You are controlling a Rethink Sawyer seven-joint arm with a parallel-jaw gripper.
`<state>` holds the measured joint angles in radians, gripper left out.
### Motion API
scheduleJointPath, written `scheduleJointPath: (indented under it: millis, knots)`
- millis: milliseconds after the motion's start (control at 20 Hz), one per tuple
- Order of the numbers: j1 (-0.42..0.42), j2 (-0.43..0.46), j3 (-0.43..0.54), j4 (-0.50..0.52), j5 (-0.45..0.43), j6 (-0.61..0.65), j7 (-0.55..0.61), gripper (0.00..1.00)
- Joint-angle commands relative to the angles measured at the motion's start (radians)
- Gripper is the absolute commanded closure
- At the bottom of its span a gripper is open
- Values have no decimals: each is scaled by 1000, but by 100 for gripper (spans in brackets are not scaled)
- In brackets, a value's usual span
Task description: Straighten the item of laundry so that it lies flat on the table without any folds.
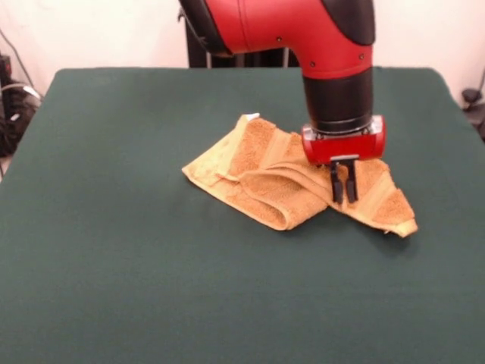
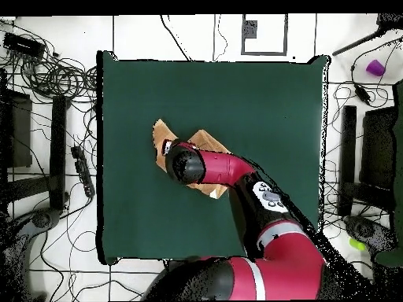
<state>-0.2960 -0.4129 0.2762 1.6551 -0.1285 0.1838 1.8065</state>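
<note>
The orange-yellow towel lies crumpled in the middle of the dark green table, folded over itself in several layers, with a small white label at its far corner. My gripper hangs straight down over the towel's right part, its tips down in the cloth. The two black fingers stand close together with a fold of cloth between them. In the overhead view the arm's wrist covers the gripper, and only the towel's edges show on the table.
The red arm comes down from the table's far side. Cables and stands lie on the floor around the table. Green table top surrounds the towel on all sides.
</note>
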Motion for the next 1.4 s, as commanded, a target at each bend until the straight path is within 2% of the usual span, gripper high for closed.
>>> scheduleJointPath:
  millis: [50,350,600,1050,1300,1400]
  knots:
    - [42,-103,126,167,62,22,200,100]
    - [137,-284,90,270,154,92,281,100]
    - [140,-363,102,336,218,108,276,100]
    - [160,-399,153,494,280,-107,350,100]
    - [166,-417,162,590,247,-230,378,100]
    - [191,-422,128,613,230,-265,371,100]
